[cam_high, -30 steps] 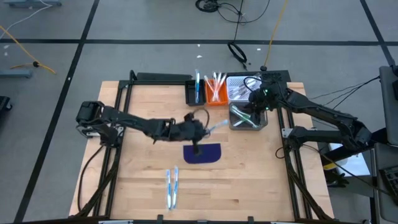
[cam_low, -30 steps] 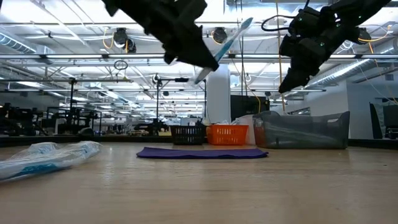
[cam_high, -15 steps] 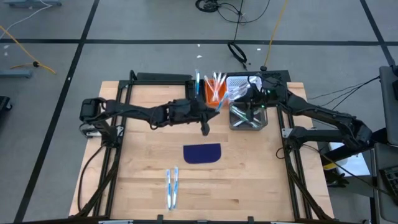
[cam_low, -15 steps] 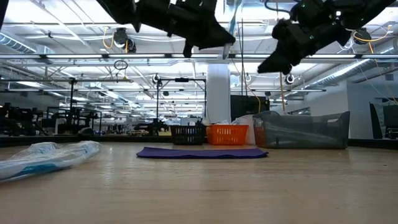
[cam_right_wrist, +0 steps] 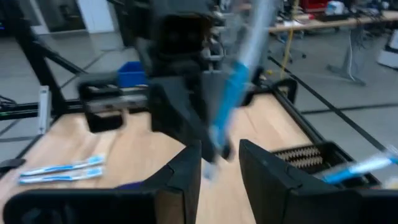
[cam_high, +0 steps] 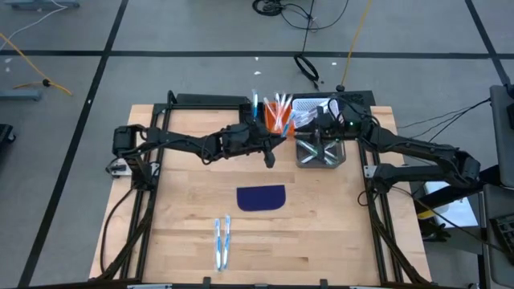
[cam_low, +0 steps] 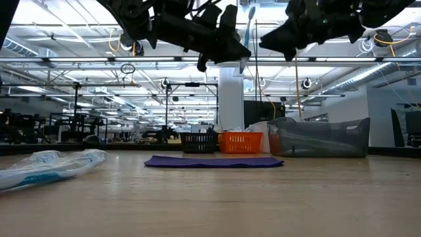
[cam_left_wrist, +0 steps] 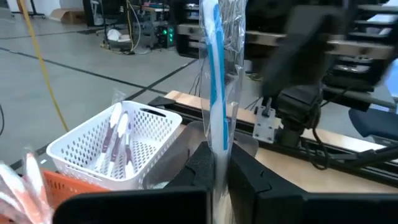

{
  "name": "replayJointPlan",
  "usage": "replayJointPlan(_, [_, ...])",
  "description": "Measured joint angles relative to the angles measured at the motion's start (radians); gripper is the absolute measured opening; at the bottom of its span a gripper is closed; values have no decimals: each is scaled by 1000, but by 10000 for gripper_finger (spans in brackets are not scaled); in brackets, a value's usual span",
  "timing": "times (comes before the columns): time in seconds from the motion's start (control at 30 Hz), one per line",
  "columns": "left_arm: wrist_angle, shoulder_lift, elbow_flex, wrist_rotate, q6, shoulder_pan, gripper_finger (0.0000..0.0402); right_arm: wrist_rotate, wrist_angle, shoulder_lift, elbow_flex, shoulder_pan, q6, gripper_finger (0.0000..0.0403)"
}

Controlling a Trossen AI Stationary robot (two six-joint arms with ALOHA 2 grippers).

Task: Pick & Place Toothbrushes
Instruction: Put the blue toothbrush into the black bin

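the left gripper [cam_high: 271, 152], upper centre of the high view, is clamped on a light blue toothbrush in a clear wrapper [cam_left_wrist: 214, 74], held upright, likely for handover or binning. the right gripper [cam_high: 320, 128] hovers just beside it, fingers parted and empty, above the clear plastic bin [cam_high: 321, 160]. the left wrist and high views show the white mesh basket of toothbrushes [cam_left_wrist: 118, 146]; only the high view shows two wrapped toothbrushes [cam_high: 222, 241] at lower centre.
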Motion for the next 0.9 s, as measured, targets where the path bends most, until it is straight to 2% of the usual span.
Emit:
replayJointPlan(0.1, [19,3,0,1,0,4,8,-2,36,0,0,25,8,108])
replayJointPlan(0.27, [32,2,0,1,-2,3,23,3,96,12,0,37,38,132])
replayJointPlan(0.43, [39,2,0,1,-2,-1,8,-1,177,49,0,36,66,163])
replayJointPlan(0.63, [37,2,0,2,-6,-1,27,2,300,125,0,36,102,186])
replayJointPlan(0.77, [36,2,0,2,-5,-1,10,3,380,174,0,42,124,181])
replayJointPlan(0.9, [30,2,0,1,-3,-2,19,3,393,199,0,43,124,133])
